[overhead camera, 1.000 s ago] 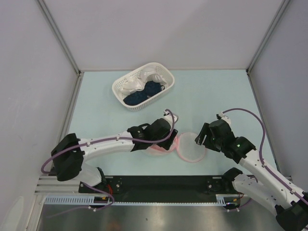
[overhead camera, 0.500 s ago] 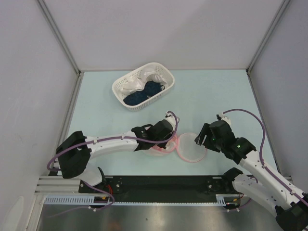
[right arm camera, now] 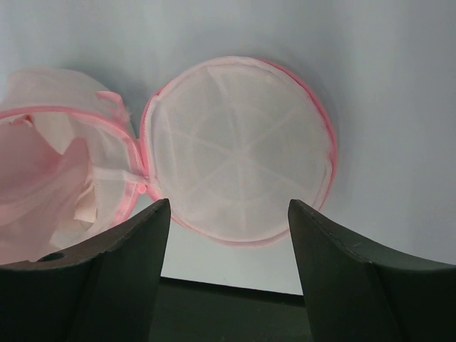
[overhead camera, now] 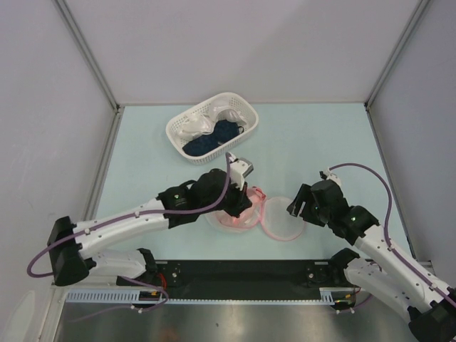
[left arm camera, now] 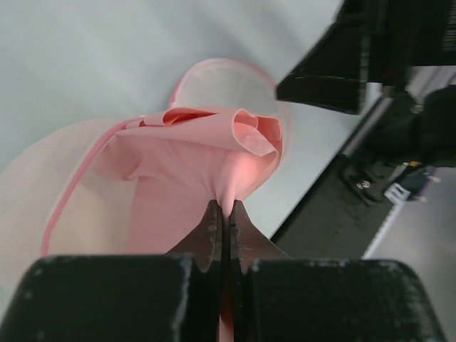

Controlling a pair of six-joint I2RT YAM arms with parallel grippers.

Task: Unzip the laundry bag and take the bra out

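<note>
Left fingers [left arm camera: 209,239] tight on the bra [left arm camera: 214,157] over the open laundry bag [right arm camera: 239,149]; right fingers [right arm camera: 121,278] apart.

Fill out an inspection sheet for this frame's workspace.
Surface: pale green tabletop, no spills seen.
Job's things: round white mesh laundry bag with pink zip edging, unzipped, both halves open; salmon-pink fabric bra rising from one half.
Clutter: white lattice plastic basket holding white cloth and dark blue cloth.
Grippers: left gripper fingers shut on bra; right gripper open over the other half.
Cables: purple cables along both arms.
Surroundings: plain grey walls.
</note>
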